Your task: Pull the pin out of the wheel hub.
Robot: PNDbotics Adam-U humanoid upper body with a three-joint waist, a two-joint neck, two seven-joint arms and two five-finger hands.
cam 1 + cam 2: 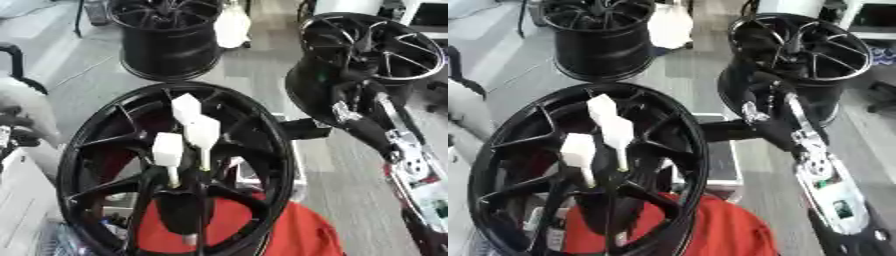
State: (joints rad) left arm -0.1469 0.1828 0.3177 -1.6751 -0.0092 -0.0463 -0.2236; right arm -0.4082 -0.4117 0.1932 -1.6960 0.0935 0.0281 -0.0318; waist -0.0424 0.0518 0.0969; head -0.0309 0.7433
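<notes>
Grey floor (254, 75) carried two far black rims (166, 35); no legible writing. White pins (202, 131) stood in the near wheel hub (175, 170). Right hand (754, 131): finger state indeterminate.

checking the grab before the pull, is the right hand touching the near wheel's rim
No. In the right eye view the right hand is in front of the far right wheel, dark on dark, well short of it.

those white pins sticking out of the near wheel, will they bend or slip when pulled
The white pins look blocky and rigid, so they probably won't bend. Their faceted heads look easy to hold, likelier to stay put than slip. The thin stems sit deep in the black wheel hub, so one may stick and then come free suddenly.
</notes>
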